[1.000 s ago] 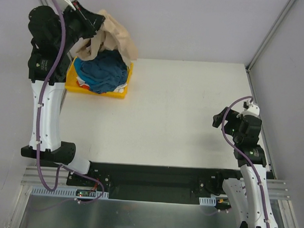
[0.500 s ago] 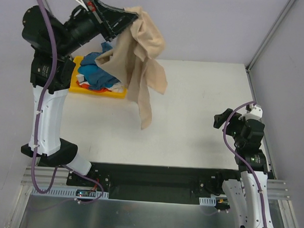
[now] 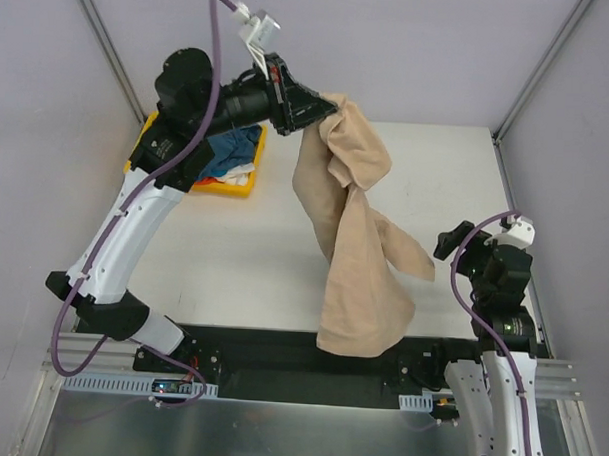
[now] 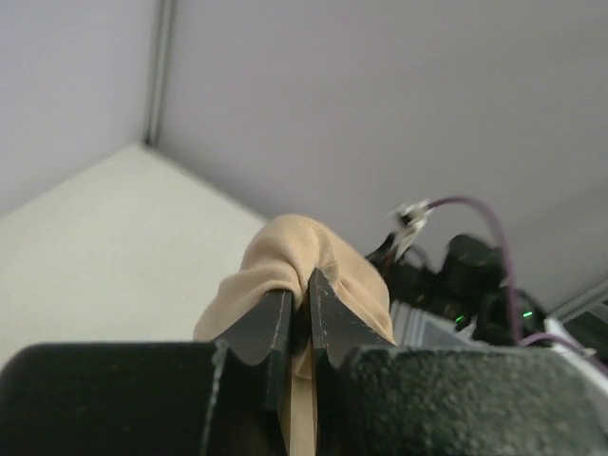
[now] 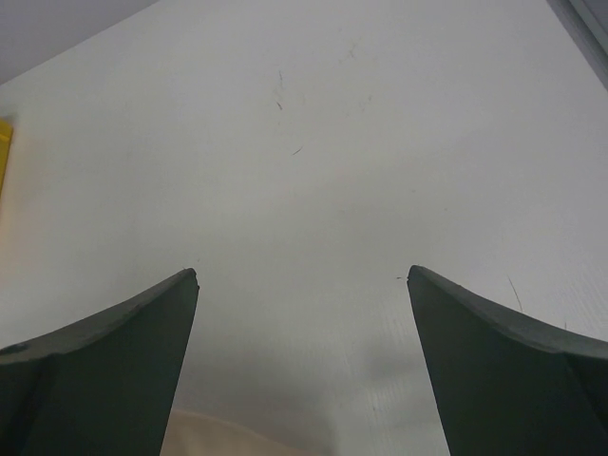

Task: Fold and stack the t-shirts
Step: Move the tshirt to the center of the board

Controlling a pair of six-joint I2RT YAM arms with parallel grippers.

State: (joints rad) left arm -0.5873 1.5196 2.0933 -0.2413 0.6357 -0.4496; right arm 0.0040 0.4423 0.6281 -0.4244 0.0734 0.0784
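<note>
My left gripper [image 3: 327,109] is shut on the large beige-tan t-shirt [image 3: 355,260] and holds it high over the middle of the table; the cloth hangs down in a long twisted drape toward the table's near edge. In the left wrist view the fingers [image 4: 302,285] pinch a fold of the beige cloth [image 4: 294,249]. A teal-blue t-shirt [image 3: 232,152] with white and orange-red cloth under it lies in the yellow tray [image 3: 221,184] at the back left. My right gripper [image 3: 448,240] is open and empty at the right, just right of the hanging cloth. A beige edge [image 5: 223,439] shows at the bottom of the right wrist view.
The white table [image 3: 427,172] is enclosed by grey walls with metal corner posts [image 3: 545,61]. The left arm's long white link [image 3: 134,232] crosses the table's left side. A black strip [image 3: 280,349] runs along the near edge.
My left gripper has swung the beige t-shirt from above the tray to the right and forward over the table's middle. The cloth has unrolled and hangs much lower. The right arm has barely moved.
</note>
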